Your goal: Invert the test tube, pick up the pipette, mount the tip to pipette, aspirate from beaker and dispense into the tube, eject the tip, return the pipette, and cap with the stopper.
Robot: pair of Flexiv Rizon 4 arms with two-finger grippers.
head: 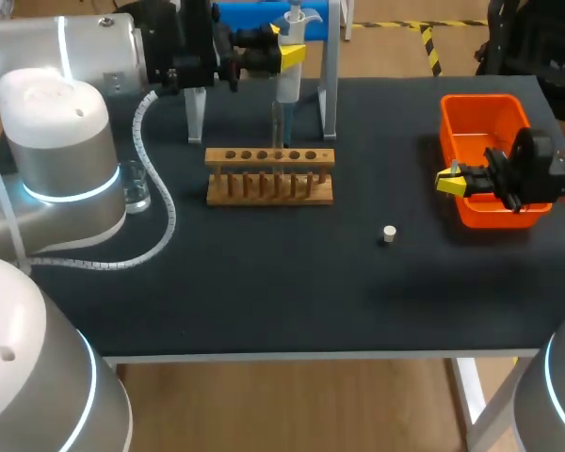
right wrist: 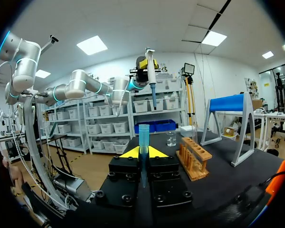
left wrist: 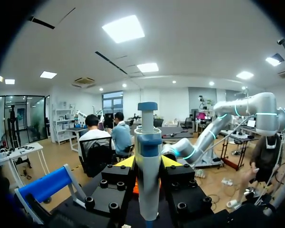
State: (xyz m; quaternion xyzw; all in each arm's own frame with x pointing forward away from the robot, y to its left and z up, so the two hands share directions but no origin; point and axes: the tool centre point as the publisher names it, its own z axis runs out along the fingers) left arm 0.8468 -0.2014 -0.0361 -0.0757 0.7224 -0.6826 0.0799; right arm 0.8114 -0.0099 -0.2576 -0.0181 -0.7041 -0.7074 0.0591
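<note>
The pipette (left wrist: 148, 190) hangs upright just above and behind the wooden rack (head: 269, 158), clamped at its body between the closed fingers of the left gripper (head: 290, 55), shaft pointing down at the rack's row of holes. The tip (right wrist: 143, 135), a slim clear piece with a blue collar, stands upright, pinched in the narrow right gripper (head: 452, 179), well to the right of the rack and beside the orange bin (head: 480, 104). The white stopper (head: 388, 234) lies in front of the rack to its right; the glass beaker (head: 137, 188) sits to the rack's left.

Mounting looks like the step in hand. The risk is the join: if the shaft meets the collar off-centre, it could tilt the tip or push it down through the fingers. A low pass could also clip the rack
</note>
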